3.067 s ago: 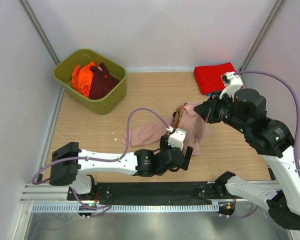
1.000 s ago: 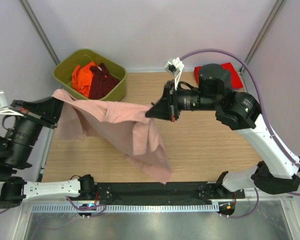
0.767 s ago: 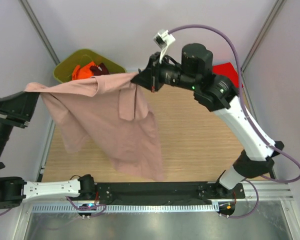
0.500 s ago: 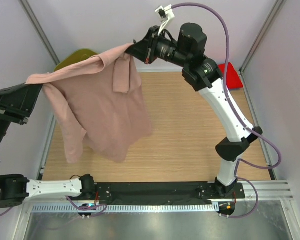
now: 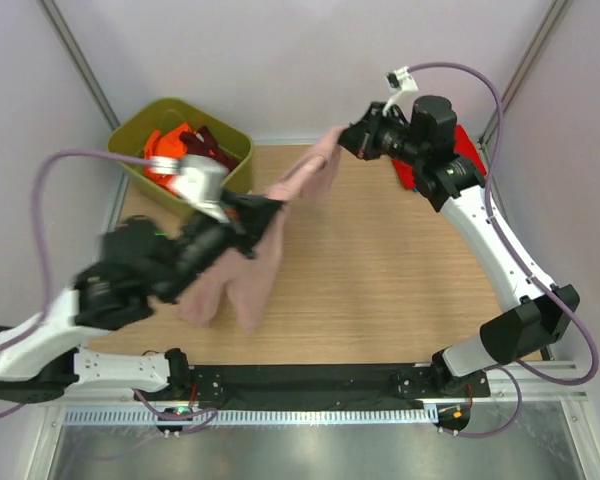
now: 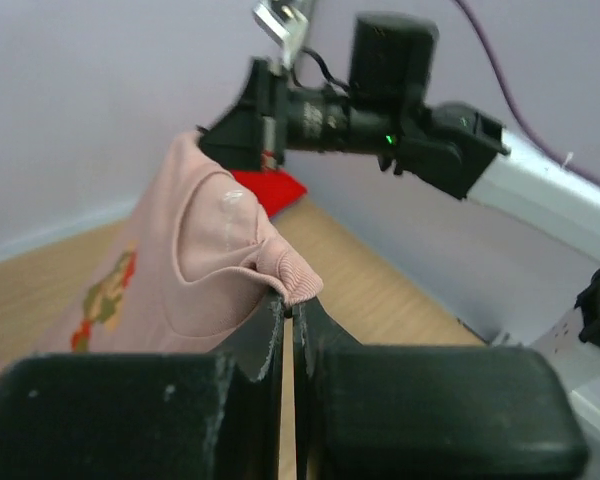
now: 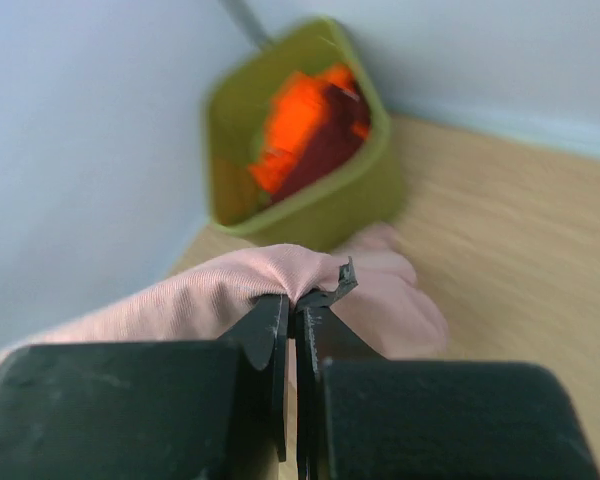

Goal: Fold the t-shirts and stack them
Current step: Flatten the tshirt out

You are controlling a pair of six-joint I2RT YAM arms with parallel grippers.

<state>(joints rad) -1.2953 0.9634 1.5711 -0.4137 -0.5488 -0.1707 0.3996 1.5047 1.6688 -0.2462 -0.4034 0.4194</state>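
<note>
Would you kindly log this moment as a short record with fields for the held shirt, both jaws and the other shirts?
held shirt: pink t-shirt, strung between the two arms, the rest drooping
left jaws: shut on its ribbed edge
right jaws: shut on another edge
bin: green bin, far left, holding an orange t-shirt and a maroon t-shirt
far right: red t-shirt, partly hidden by the right arm

No lettering, number or brand can be read in any view; the dusty-pink t-shirt point(image 6: 210, 270) bears a small red-and-green cartoon print point(image 6: 105, 297), left of and just beyond the left gripper point(image 6: 288, 300) that pinches its edge; any words by that print are too blurred to make out.
</note>
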